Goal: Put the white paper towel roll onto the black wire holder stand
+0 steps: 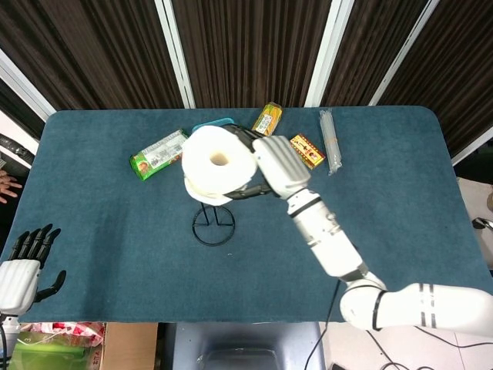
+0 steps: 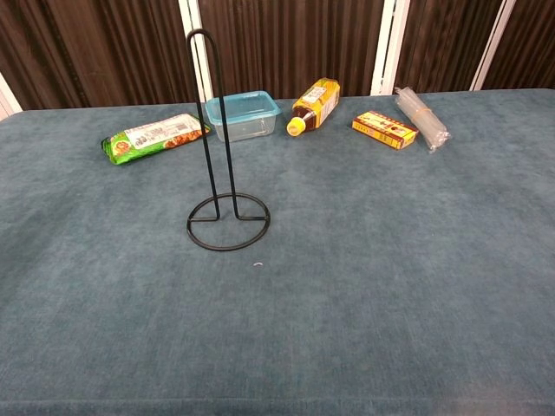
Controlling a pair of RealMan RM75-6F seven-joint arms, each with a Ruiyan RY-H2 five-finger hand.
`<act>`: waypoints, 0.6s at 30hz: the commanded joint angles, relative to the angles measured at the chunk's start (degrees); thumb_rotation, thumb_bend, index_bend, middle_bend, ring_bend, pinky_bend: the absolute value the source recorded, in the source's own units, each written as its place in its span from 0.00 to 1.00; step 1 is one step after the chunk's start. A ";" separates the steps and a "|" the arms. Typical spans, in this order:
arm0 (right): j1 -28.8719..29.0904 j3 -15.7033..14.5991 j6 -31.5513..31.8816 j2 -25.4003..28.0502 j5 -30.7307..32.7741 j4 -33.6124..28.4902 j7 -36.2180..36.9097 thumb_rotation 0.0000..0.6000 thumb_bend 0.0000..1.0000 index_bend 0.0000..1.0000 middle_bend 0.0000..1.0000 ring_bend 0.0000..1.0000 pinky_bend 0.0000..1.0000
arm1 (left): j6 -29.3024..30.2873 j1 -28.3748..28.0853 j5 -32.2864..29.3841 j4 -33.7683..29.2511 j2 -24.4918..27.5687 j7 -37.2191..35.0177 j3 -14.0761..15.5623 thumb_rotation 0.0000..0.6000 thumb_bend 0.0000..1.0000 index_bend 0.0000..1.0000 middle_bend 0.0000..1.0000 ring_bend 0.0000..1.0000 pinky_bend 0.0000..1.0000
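In the head view my right hand grips the white paper towel roll from its right side and holds it high over the table, its hollow core facing up. The roll hangs just above and slightly behind the black wire holder stand, whose ring base shows below it. In the chest view the stand rises upright from its round base with nothing on its tall loop; the roll and the right hand are out of that frame. My left hand is held open above the table's near left corner.
Along the far edge lie a green snack packet, a clear box with a blue lid, a yellow-capped bottle on its side, a small yellow-red box and a clear wrapped tube.
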 commanded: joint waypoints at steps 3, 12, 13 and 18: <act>5.46 -0.25 3.94 -2.86 7.40 -0.79 -6.73 1.00 0.27 0.90 0.71 0.66 0.62 | -0.26 0.13 -0.80 -0.06 0.34 -0.26 -0.09 1.00 0.40 0.00 0.00 0.00 0.05; 7.40 -2.54 4.62 -4.36 11.03 1.36 -8.27 1.00 0.27 0.90 0.71 0.66 0.62 | -0.08 0.28 -0.96 -0.50 0.72 -0.37 -0.17 1.00 0.40 0.00 0.00 0.00 0.05; 7.44 -2.71 4.64 -4.29 11.12 1.39 -8.27 1.00 0.27 0.90 0.71 0.66 0.62 | -0.31 0.17 -1.07 -0.47 0.75 -0.45 -0.21 1.00 0.40 0.00 0.00 0.00 0.05; 7.86 -3.38 4.23 -4.64 12.03 2.22 -7.98 1.00 0.27 0.90 0.71 0.66 0.62 | -0.64 -0.15 -0.97 -0.33 0.61 -0.48 -0.30 1.00 0.40 0.00 0.00 0.00 0.05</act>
